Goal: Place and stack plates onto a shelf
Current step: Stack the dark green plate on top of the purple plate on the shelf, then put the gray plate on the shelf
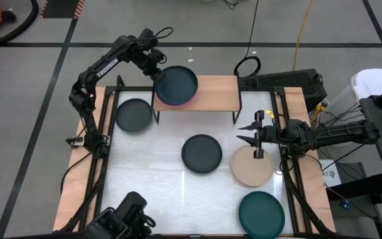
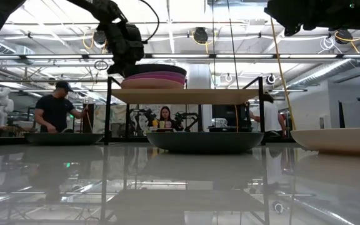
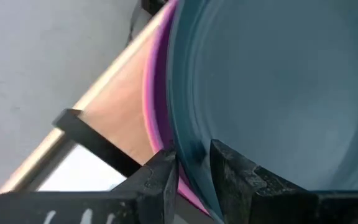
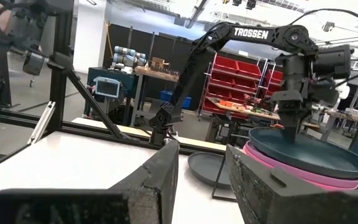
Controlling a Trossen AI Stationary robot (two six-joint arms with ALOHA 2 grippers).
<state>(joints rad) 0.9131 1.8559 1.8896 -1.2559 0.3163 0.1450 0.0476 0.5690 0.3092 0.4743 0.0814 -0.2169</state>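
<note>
Left gripper, fingers slightly apart, straddled rim of dark teal matte round plate atop stack on light-wood shelf. Plate looked stiff, light, slippery; best gripped at rim. Right gripper open, empty, off shelf's corner.

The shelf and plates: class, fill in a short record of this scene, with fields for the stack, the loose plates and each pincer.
Shelf: wooden board on black legs, stack at its left end
Stack top: dark teal plate on pink plates
Table plates: two dark grey, one beige, one teal
Left pincer: fingers astride the top plate's rim, slightly parted
Right pincer: open, empty, above the table near the beige plate
</note>
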